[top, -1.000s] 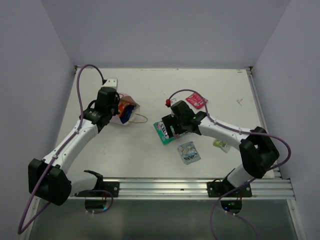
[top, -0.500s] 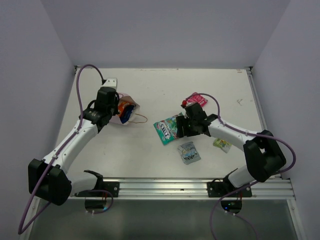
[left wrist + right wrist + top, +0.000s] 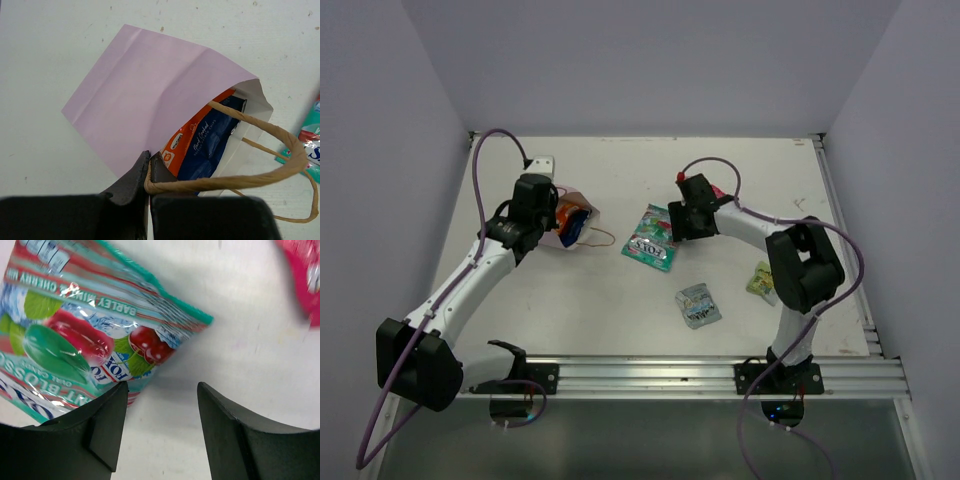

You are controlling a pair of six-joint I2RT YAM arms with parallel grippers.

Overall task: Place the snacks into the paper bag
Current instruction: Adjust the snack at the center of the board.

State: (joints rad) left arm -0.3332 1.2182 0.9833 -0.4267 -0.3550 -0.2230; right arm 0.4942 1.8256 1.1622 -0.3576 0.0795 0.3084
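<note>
The teal-green flat foil packet (image 3: 85,335) lies at upper left of the right wrist view, beside the wide-spread right gripper (image 3: 160,392); light, crinkly, probably slippery, so pinch its sealed edge. The left gripper (image 3: 149,167) clamps the pale pink paper bag (image 3: 145,95) by its rim

Pale pink paper bag (image 3: 150,90) with tan string handles (image 3: 225,182). Orange packet (image 3: 187,137) with white lettering, dark blue packet (image 3: 210,150). Teal-green packet (image 3: 75,330), striped, with red cherries and green leaves. Pink-red packet (image 3: 300,280), silver-grey packet (image 3: 698,305), yellow-green packet (image 3: 761,282). White counter (image 3: 600,300).
</note>
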